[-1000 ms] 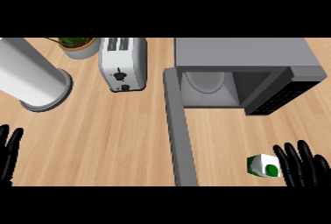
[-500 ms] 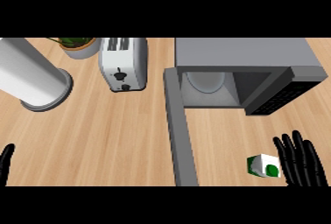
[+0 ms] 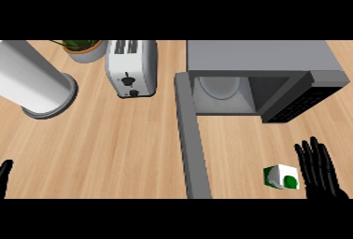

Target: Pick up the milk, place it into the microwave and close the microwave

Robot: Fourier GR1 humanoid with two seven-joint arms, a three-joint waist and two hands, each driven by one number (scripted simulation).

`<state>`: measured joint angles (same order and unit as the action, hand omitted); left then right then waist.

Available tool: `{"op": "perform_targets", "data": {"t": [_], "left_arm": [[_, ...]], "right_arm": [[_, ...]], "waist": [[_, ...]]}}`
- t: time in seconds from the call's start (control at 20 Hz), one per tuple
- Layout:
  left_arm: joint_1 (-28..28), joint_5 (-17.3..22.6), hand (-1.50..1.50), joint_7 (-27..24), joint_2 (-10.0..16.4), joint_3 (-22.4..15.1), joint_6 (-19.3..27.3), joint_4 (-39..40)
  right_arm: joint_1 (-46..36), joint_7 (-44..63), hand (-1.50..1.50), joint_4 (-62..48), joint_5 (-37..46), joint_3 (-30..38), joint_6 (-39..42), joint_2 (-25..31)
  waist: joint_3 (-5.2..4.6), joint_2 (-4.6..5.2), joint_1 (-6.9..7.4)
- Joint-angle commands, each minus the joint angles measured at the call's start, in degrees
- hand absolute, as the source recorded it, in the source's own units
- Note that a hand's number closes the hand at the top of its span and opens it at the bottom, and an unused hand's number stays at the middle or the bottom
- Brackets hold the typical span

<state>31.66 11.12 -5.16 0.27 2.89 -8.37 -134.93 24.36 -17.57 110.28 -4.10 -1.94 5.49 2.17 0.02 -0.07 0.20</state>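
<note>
Left hand (image 3: 5, 173) has sunk to the lower-left edge, and only a black sliver shows (open or closed: cannot tell). Right hand (image 3: 320, 169) has edged up, fingers straight and spread, holding nothing, just right of the small white milk carton with green patches (image 3: 281, 177). The carton sits on the light wooden counter (image 3: 124, 149), in front of the grey box microwave (image 3: 262, 56) and right of its open grey door (image 3: 196, 140).
</note>
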Motion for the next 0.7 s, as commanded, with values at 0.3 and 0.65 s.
{"op": "perform_targets", "data": {"t": [0.3,0.65], "left_arm": [[1.2,2.6,-1.5,-3.0,0.4,4.0,-4.2,2.4],[7.5,2.8,-1.5,-5.6,-0.3,1.2,-5.1,-0.2]], "right_arm": [[-5.0,-7.7,-1.5,-15.7,-2.2,9.2,3.6,4.0],[-3.5,-17.5,-1.5,-23.2,-0.6,10.5,8.2,5.7]], "waist": [[-0.02,0.01,0.17],[-0.02,-0.05,0.19]]}}
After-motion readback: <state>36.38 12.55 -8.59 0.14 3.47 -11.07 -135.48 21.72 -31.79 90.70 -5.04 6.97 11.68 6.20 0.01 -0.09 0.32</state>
